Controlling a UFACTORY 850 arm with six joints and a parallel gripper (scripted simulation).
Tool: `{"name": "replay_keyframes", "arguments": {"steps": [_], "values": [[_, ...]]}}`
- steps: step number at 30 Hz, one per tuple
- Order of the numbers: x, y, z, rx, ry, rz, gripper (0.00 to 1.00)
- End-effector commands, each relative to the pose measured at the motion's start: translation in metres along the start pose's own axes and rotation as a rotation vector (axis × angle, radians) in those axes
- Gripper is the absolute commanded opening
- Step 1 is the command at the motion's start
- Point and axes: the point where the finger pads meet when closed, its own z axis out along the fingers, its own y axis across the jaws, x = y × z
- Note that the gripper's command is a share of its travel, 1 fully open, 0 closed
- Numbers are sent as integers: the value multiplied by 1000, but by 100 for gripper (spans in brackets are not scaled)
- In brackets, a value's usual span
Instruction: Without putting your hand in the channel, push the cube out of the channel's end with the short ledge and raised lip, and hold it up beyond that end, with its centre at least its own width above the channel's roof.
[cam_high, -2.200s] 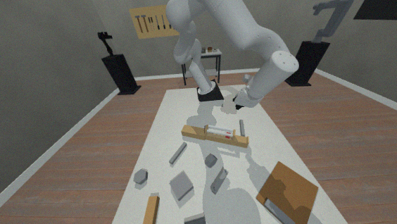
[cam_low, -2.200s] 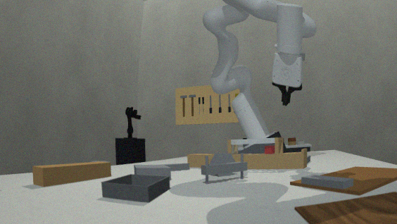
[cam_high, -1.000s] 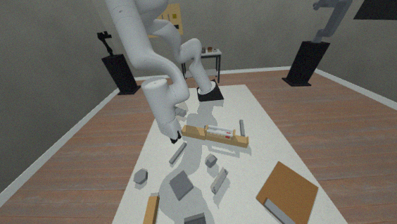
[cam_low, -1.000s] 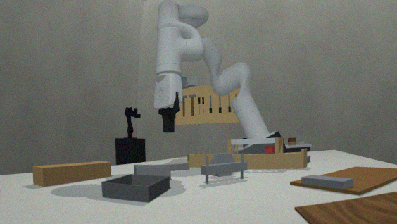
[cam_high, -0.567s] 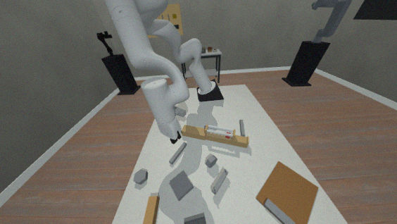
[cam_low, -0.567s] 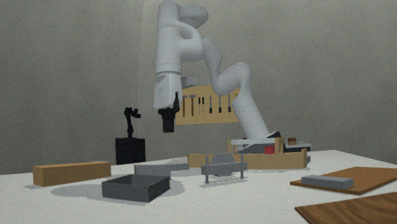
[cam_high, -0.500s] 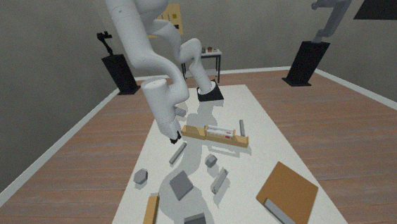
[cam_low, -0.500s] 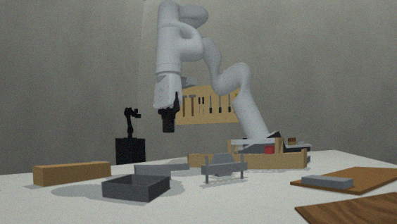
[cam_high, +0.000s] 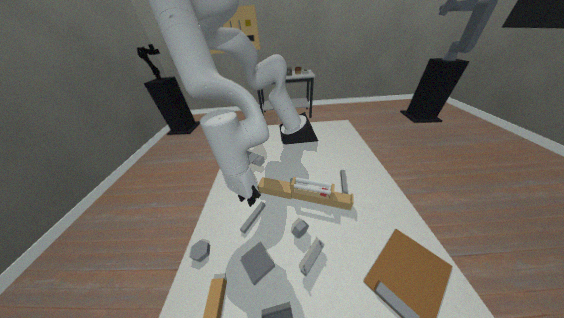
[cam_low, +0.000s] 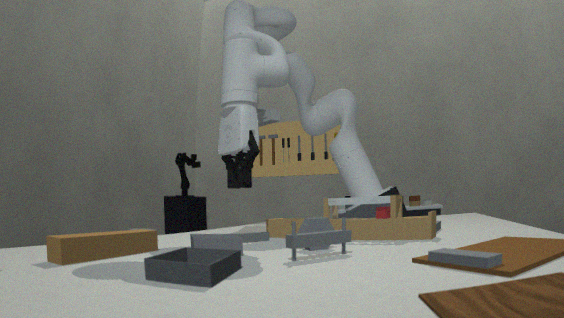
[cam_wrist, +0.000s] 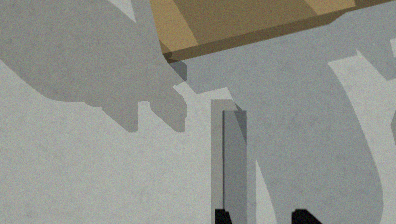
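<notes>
One claw (cam_low: 239, 175), fingers partly apart and holding nothing, hangs above a grey bar (cam_wrist: 234, 160), wooden channel (cam_high: 305, 193) beside.

Arm's black jaws part-open, empty, above grey bar (cam_high: 252, 217), beside tan channel (cam_high: 306, 192).

Grey-walled room with a wooden plank floor

A white baseboard (cam_high: 350, 100) runs along the foot of the grey walls (cam_high: 75, 75). Two black pedestals stand on the floor, one far left (cam_high: 171, 105) and one far right (cam_high: 434, 90). A small table (cam_high: 300, 82) sits against the far wall, below a tan tool board (cam_low: 295, 155).
</notes>
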Motion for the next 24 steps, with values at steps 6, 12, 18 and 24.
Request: {"name": "replay_keyframes", "arguments": {"steps": [6,12,18,24], "values": [[-1,0,-1,-1,-2,0,39],[-1,0,-1,-1,-2,0,39],[-1,0,-1,-1,-2,0,39],[-1,0,10,-1,-2,0,39]]}}
